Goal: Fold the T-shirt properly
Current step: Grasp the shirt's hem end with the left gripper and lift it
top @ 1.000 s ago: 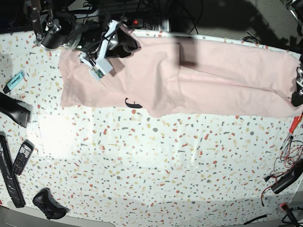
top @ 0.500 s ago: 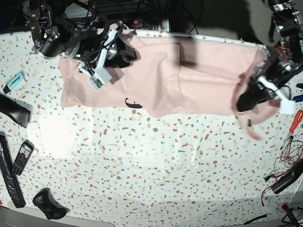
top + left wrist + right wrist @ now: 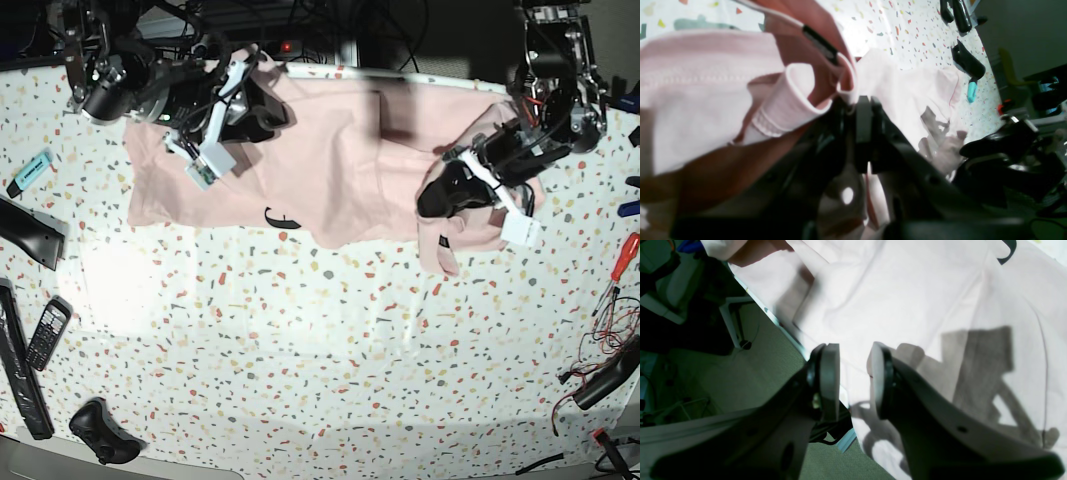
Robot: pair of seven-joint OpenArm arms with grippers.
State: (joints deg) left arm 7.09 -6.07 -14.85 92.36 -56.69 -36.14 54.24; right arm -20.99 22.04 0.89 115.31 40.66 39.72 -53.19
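Bright overhead light floods the speckled table (image 3: 330, 330), leaving a washed-out glare patch near its left side, while the far edge falls into darkness. The base view bows at its borders (a wide lens). On the right wrist view, hard shadows fall across the T-shirt (image 3: 913, 296). The left wrist view is soft, the near pink cloth blurred and the tabletop behind it blown out.

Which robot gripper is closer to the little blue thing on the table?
The right gripper. It hovers over the T-shirt, on the same side as the blue thing. The left gripper is across the table, clamped on the shirt.
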